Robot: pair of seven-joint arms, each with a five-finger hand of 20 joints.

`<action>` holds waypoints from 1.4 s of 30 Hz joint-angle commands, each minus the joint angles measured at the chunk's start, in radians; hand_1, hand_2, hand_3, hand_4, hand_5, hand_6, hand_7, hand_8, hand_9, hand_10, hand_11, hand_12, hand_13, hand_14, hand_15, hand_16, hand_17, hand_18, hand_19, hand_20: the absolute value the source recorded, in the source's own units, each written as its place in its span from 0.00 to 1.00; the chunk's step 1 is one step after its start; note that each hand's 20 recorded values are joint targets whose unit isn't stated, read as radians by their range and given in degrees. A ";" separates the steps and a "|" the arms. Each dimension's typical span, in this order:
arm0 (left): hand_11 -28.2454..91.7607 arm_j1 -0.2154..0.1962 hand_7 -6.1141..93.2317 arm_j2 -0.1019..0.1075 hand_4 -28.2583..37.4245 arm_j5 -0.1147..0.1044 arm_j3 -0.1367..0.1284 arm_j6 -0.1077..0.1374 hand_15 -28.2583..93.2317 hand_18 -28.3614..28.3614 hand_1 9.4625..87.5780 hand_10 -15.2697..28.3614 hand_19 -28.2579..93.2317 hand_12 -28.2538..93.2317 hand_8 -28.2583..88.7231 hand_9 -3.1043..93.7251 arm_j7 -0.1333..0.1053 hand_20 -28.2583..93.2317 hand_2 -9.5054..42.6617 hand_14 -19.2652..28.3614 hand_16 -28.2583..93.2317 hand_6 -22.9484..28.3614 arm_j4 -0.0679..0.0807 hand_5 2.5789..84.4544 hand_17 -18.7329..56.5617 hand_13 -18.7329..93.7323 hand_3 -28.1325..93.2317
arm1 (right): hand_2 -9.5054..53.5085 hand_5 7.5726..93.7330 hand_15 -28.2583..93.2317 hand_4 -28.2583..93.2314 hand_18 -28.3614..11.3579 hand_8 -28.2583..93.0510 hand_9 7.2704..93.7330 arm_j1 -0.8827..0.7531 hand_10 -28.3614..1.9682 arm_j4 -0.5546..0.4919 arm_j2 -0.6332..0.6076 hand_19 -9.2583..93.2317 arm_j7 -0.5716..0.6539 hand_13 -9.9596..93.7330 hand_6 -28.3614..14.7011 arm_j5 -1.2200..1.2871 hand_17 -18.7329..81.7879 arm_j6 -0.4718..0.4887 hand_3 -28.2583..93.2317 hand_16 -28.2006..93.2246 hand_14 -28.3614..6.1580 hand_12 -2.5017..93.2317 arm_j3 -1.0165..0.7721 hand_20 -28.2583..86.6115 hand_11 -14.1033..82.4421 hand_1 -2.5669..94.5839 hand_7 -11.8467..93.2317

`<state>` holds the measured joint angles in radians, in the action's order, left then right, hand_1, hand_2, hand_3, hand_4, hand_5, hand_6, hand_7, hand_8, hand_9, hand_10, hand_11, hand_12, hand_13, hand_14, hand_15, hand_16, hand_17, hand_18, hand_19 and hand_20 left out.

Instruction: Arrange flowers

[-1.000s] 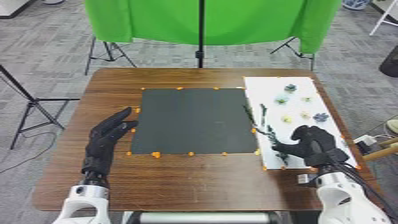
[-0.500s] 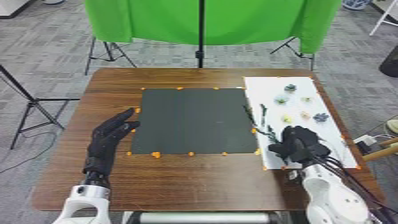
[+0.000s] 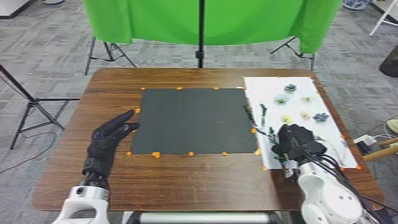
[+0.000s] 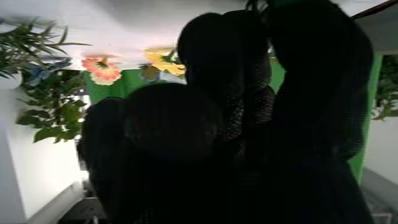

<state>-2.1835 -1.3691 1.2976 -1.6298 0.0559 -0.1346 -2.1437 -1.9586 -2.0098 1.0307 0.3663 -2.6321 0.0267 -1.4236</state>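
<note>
Several small flower heads point(image 3: 321, 117) are seen in the head view, laid loose on a white sheet point(image 3: 265, 84) at the right side of the table point(image 3: 204, 182). Dark sprigs point(image 3: 263, 115) are laid along that sheet's inner side. In the right wrist view, a pink bloom point(image 4: 102, 70), a yellow bloom point(image 4: 163, 61) and leafy greenery point(image 4: 58, 112) are seen beyond the glove.

Handling, as judged: each piece is expected to be very light; petals soft and easily crushed, sprigs springy and thin, leaves apt to snag on fabric. A sprig is best gripped low on its bare stem, a bloom from beneath or at its base, with slight pressure.

Containers: the pieces are borne by the flat sheet rather than by a vessel. The dark board point(image 3: 193, 121) beside it, edged with orange tabs, is taken to be the place of arrangement; transfer to it is judged to be at an early stage.

The right hand point(image 3: 298, 139) is held over the near part of the sheet, among the sprigs; whether a stem is grasped cannot be told. The left hand point(image 3: 108, 129) is held at the board's left edge, fingers extended, thumb apart, nothing grasped.
</note>
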 commanded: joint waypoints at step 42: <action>0.29 0.099 0.09 0.130 0.00 -0.145 0.018 0.187 0.29 0.64 0.08 0.61 0.24 0.25 0.17 0.43 -0.068 0.35 0.53 0.60 0.21 0.56 0.167 0.45 0.29 0.39 0.69 | 0.00 0.76 0.75 0.83 0.50 0.43 0.91 0.574 0.52 0.298 0.411 1.00 0.041 1.00 0.61 0.440 0.90 0.088 0.00 0.45 0.80 0.40 0.557 0.73 0.60 0.90 0.57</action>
<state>-2.0722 -1.2358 1.1593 -1.6254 0.2409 -0.2119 -1.9801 -1.3844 -1.7800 1.3821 0.3691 -2.2168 0.0774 -0.9062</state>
